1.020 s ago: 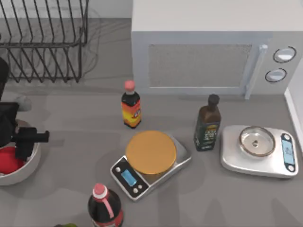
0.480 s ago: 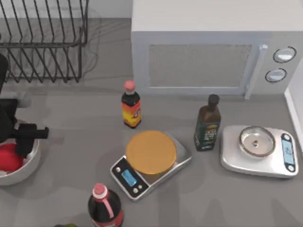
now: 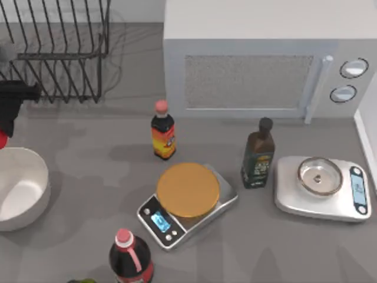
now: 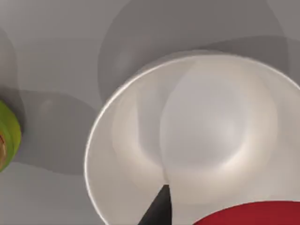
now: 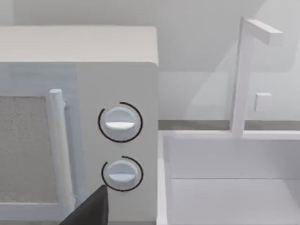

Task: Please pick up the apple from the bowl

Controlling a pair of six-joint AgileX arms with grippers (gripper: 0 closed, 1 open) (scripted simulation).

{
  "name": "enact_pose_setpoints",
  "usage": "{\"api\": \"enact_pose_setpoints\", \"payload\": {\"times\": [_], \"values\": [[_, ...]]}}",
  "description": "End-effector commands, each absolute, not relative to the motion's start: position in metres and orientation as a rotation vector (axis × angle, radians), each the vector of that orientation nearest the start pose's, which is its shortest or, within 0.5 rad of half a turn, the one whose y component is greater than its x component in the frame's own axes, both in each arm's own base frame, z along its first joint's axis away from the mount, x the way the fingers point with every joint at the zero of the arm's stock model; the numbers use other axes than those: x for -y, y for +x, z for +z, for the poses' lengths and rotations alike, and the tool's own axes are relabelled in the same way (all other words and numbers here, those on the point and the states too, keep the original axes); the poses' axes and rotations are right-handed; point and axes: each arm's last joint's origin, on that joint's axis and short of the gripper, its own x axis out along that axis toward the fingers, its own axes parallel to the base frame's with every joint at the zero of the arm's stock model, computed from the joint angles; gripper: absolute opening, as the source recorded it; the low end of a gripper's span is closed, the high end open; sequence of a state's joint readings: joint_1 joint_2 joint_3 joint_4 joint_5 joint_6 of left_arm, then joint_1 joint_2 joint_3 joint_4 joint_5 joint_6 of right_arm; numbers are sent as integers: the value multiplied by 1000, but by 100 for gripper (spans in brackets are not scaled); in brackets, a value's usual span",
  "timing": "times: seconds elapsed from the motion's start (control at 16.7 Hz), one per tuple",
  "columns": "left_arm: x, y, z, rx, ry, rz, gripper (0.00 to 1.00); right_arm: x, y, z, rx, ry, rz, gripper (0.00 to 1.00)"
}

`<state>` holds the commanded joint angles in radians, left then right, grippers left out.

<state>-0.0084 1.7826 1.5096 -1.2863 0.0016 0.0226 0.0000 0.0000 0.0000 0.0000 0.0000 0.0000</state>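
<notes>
While the left gripper is held above the white bowl, the red apple is clamped in its jaws.

Bowls: one white bowl is sitting at the table's left.
Apples: one apple is showing as a red sliver.
Bottles: three are standing, a red-capped sauce bottle, a dark oil bottle and a cola bottle.
Scales: two are resting, an orange-plate scale and a silver scale.
Microwaves: one microwave is standing.
Dish racks: one dish rack is standing.
Green objects: possibly one green item is lying beside the bowl.
</notes>
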Motion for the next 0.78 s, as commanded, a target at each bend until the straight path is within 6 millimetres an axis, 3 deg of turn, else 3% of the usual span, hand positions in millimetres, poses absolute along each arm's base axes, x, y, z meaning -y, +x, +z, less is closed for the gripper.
{"api": "enact_pose_setpoints", "payload": {"times": [0.18, 0.36, 0.54, 0.78], "values": [[-1, 324, 313, -1556, 21, -22, 0, 1, 106, 160, 0, 0, 0, 100], [-1, 307, 355, -1536, 20, -22, 0, 1, 106, 160, 0, 0, 0, 100], [-1, 298, 371, -1525, 20, -22, 0, 1, 106, 160, 0, 0, 0, 100], [-2, 299, 370, -1528, 18, -19, 0, 1, 106, 160, 0, 0, 0, 100]]}}
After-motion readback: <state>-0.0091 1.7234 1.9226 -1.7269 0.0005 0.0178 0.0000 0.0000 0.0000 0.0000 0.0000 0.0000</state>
